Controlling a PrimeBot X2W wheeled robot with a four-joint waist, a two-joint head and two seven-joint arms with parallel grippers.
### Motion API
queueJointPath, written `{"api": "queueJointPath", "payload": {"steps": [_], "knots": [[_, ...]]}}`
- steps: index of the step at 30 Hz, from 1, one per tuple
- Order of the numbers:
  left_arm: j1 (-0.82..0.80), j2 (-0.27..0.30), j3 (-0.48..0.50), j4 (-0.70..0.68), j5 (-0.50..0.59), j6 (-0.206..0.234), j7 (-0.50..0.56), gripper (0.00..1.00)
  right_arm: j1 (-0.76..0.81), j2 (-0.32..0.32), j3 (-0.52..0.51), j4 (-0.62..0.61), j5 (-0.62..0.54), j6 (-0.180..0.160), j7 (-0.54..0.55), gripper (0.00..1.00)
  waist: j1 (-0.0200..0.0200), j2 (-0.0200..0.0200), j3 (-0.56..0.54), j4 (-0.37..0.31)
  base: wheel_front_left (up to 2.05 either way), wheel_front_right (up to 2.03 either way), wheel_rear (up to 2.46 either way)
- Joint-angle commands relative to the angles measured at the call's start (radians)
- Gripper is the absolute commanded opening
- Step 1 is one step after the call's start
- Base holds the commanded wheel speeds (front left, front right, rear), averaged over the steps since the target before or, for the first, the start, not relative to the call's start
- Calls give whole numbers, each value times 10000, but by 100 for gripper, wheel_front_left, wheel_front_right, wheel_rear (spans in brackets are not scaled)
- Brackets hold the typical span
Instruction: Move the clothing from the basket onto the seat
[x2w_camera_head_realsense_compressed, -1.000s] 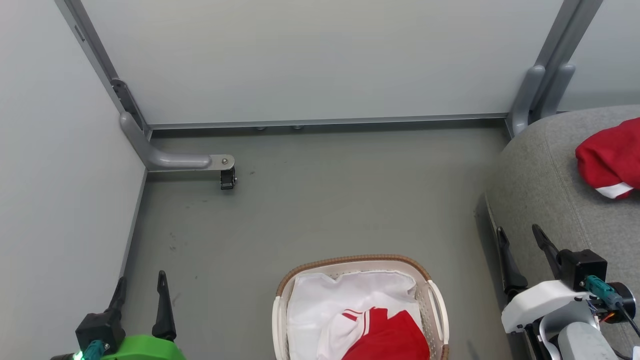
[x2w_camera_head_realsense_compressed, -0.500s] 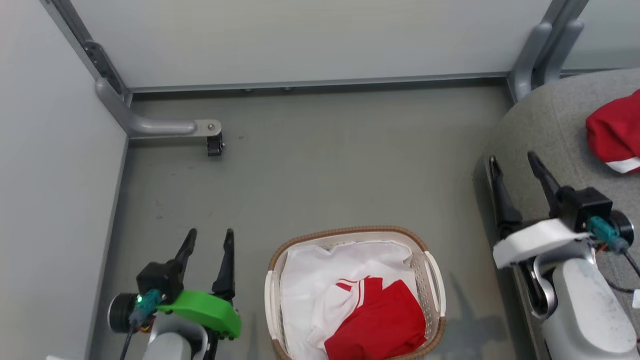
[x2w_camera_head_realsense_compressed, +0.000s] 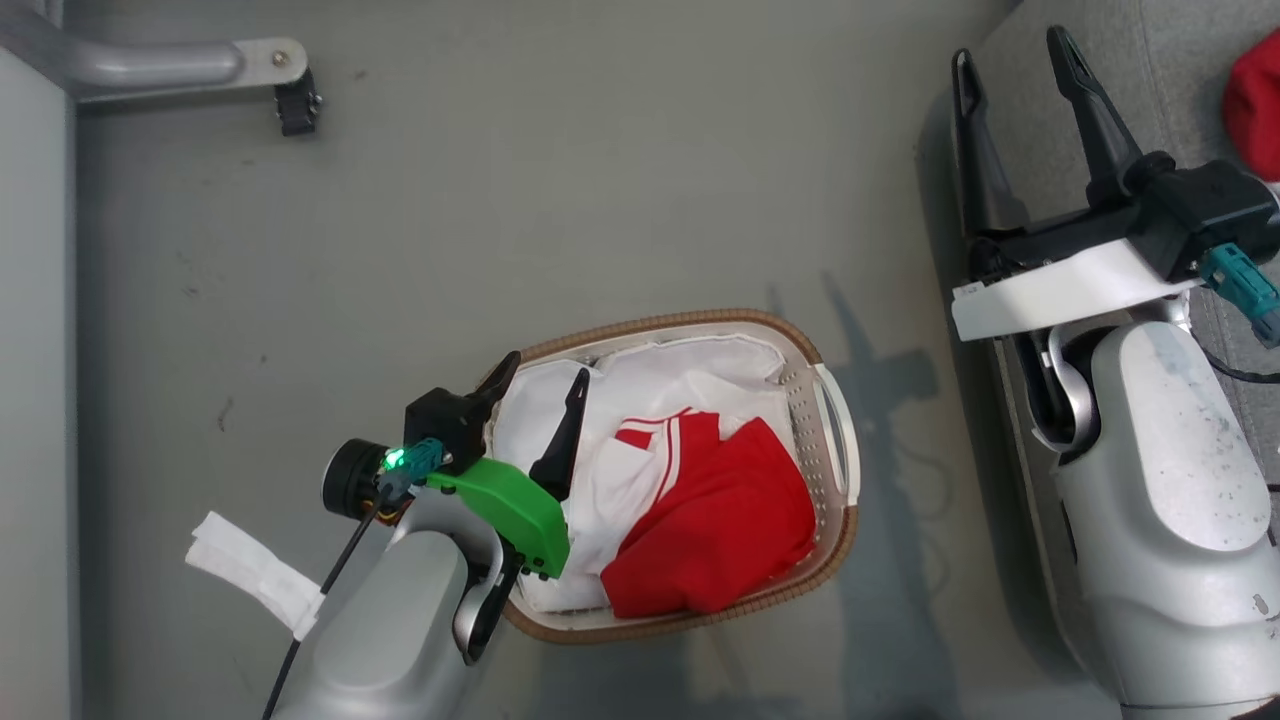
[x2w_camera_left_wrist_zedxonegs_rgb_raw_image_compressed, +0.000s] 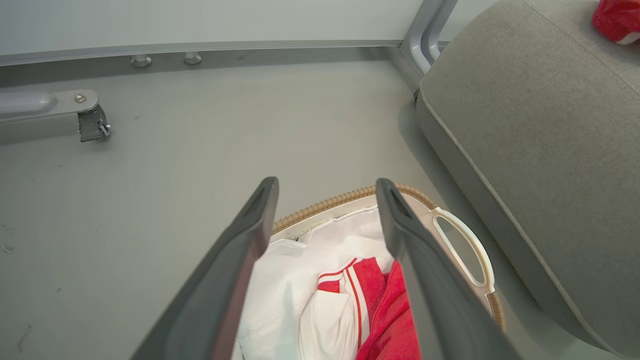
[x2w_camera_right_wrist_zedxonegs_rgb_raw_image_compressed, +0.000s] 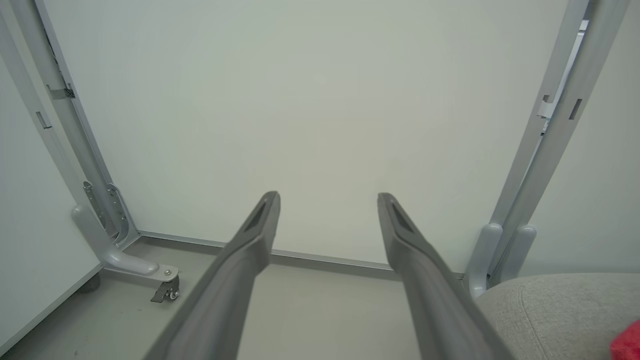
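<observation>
The cream basket (x2w_camera_head_realsense_compressed: 680, 325) with a brown woven rim stands on the grey floor. Inside it lies red clothing (x2w_camera_head_realsense_compressed: 720, 520) with white striped trim, on top of a thin white sheet (x2w_camera_head_realsense_compressed: 650, 385). My left gripper (x2w_camera_head_realsense_compressed: 548, 368) hangs open over the basket's left side with nothing between its fingers; in the left wrist view the left gripper (x2w_camera_left_wrist_zedxonegs_rgb_raw_image_compressed: 326, 184) frames the basket rim (x2w_camera_left_wrist_zedxonegs_rgb_raw_image_compressed: 350, 196) and the red clothing (x2w_camera_left_wrist_zedxonegs_rgb_raw_image_compressed: 385, 310). At the right is the grey seat (x2w_camera_head_realsense_compressed: 1170, 60) with another red garment (x2w_camera_head_realsense_compressed: 1255, 100) on it. My right gripper (x2w_camera_head_realsense_compressed: 1010, 48) is open and empty at the seat's left edge.
A caster bracket (x2w_camera_head_realsense_compressed: 290, 95) of the partition frame juts onto the floor at the far left. A white tag hangs on the cable of my left arm. Pale partition walls and a grey post (x2w_camera_right_wrist_zedxonegs_rgb_raw_image_compressed: 505, 255) close off the back. The seat (x2w_camera_left_wrist_zedxonegs_rgb_raw_image_compressed: 525, 125) stands close to the basket's right.
The head camera has tilted down, so the whole picture has shifted. My left gripper has moved right, from beside the basket to over its left side. Both grippers stay open.
</observation>
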Motion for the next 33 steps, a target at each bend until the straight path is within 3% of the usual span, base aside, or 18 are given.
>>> {"api": "queueJointPath", "payload": {"steps": [1, 9, 17, 26, 33], "knots": [[-428, 160, -309, 316, -236, -28, 5, 100, -265, 51, 70, -116, 2, -10, -48, 100, 0, 46, 1766, -955, 0, 0, 0], [-1808, 273, -2895, 1852, -1930, -28, 92, 100, -866, 142, 286, -547, -47, -10, -48, 100, 0, 46, 2965, -1282, 0, 0, 0], [-2783, 465, -4832, 2494, -3366, -29, 785, 100, -1171, 193, 560, -866, 35, -10, -48, 100, 0, 46, 3925, -1653, 0, 0, 0], [-3627, 771, -6459, 2601, -4880, -29, 1864, 100, -1318, 194, 703, -1232, 393, -10, -48, 100, 0, 46, 4795, -1860, 0, 0, 0], [-4147, 995, -7195, 2682, -5585, -29, 2451, 100, -1477, 193, 839, -1454, 584, -10, -48, 100, 0, 46, 5261, -2070, 0, 0, 0]]}}
